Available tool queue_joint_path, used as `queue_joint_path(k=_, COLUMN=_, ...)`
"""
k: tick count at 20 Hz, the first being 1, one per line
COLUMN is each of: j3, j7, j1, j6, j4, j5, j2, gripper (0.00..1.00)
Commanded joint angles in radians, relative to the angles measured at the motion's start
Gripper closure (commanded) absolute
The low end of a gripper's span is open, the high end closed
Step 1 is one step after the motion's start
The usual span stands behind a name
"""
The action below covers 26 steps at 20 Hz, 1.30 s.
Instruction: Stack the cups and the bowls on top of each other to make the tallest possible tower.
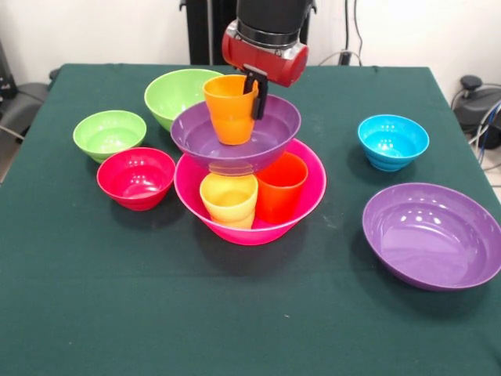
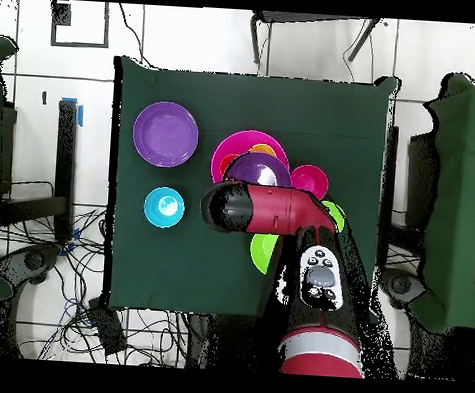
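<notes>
— Claw (image 1: 255, 92) closed over the orange cup's (image 1: 231, 108) rim, one finger inside, one outside; cup upright inside the purple bowl (image 1: 270, 133). Seated on the bowl's floor or just short of it? Cannot tell.

— Tower (image 1: 250, 168) so far: pink bowl (image 1: 309, 196) as base, yellow cup (image 1: 229, 200) and red cup (image 1: 280, 186) standing in it, purple bowl perched across their rims, orange cup on top and off toward the bowl's left.

— Advice for the step?

— Straight down, slowly. Release only once settled, then lift vertically, clear of the rim. Bowl balanced on two cups only, so any sideways nudge likely to tip it.

— Everything else?

— Spread round the tower: second purple bowl (image 1: 432, 235) and blue bowl (image 1: 393, 141) well off to the right; red bowl (image 1: 136, 178) just left of the pink one; small green bowl (image 1: 109, 134) further left; large green bowl (image 1: 174, 94) behind. From overhead, arm (image 2: 271, 209) covering part of the stack.
</notes>
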<state>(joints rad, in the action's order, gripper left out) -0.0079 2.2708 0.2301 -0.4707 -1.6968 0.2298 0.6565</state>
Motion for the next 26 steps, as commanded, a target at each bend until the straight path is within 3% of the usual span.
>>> queue_joint_path(k=1, j3=0.034, j7=0.095, j1=-0.038, j6=-0.048, j4=0.080, j5=-0.041, j2=-0.020, gripper=1.00)
queue_joint_path(k=12, j3=0.018, j7=0.083, j1=-0.063, j6=-0.138, j4=0.204, j5=-0.071, j2=-0.052, gripper=1.00)
queue_joint_path(k=26, j3=-0.006, j7=0.080, j1=-0.086, j6=-0.128, j4=0.283, j5=-0.104, j2=-0.099, gripper=1.00)
